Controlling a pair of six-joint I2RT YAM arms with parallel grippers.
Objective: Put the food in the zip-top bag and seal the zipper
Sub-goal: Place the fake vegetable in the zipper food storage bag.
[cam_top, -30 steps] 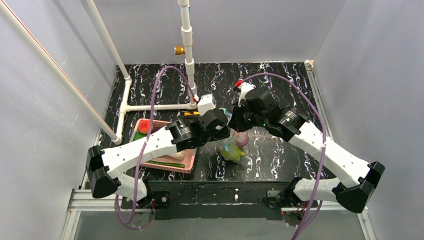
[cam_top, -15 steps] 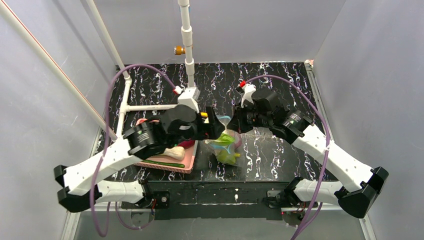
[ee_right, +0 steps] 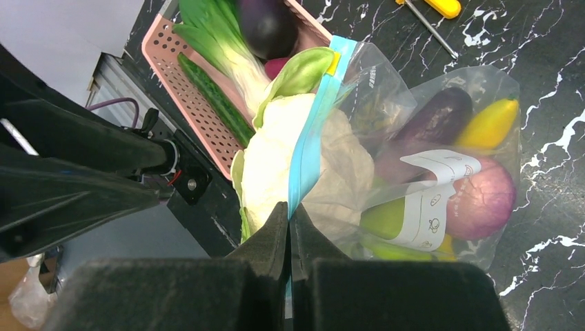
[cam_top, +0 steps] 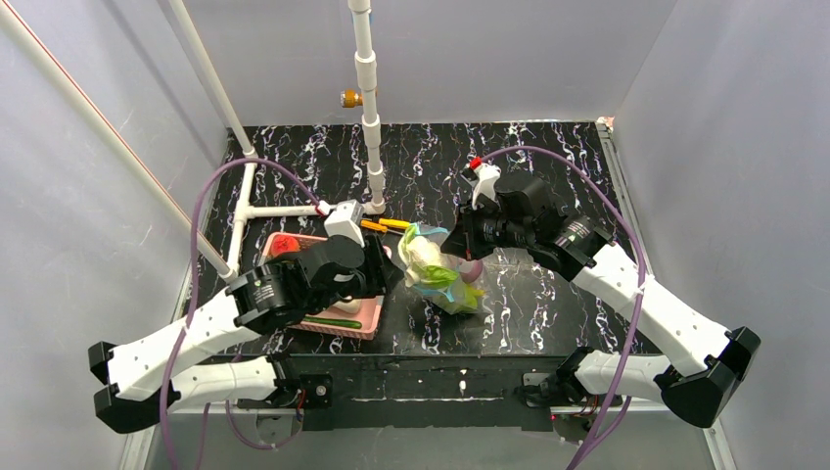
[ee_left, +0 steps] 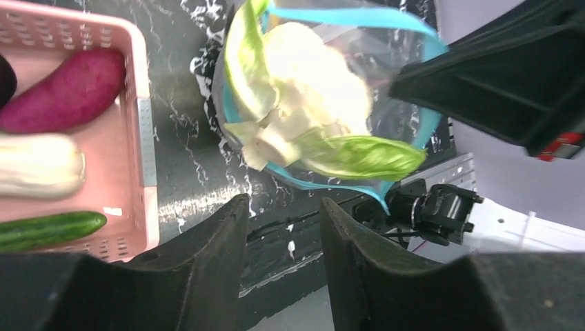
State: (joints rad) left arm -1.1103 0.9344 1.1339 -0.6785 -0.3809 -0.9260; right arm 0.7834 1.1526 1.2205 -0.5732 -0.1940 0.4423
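The clear zip-top bag (cam_top: 452, 284) hangs from my right gripper (ee_right: 290, 207), which is shut on the teal-blue zipper (ee_right: 314, 127). A white-and-green leafy head (ee_right: 269, 158) (ee_left: 310, 89) sits in the bag's mouth, partly sticking out. Deeper inside the bag lie a dark purple oblong piece (ee_right: 434, 117), a yellow piece (ee_right: 490, 124), a red-purple round one (ee_right: 486, 200) and a green pear (ee_right: 386, 217). My left gripper (ee_left: 281, 203) (cam_top: 387, 269) is open and empty, a short way left of the bag's mouth.
A pink basket (cam_top: 367, 315) (ee_left: 141, 124) left of the bag holds a purple-red root (ee_left: 65, 89), a white piece (ee_left: 38, 165), a cucumber (ee_left: 48, 229) and a leafy green (ee_right: 221, 48). Yellow-handled screwdrivers (cam_top: 387, 225) lie behind the bag. White pipes (cam_top: 294, 209) stand at the back left.
My left gripper opened wide at the bag's mouth, let go of the leafy head there and drew back to the left, narrowing again. The right gripper kept its hold on the zipper.
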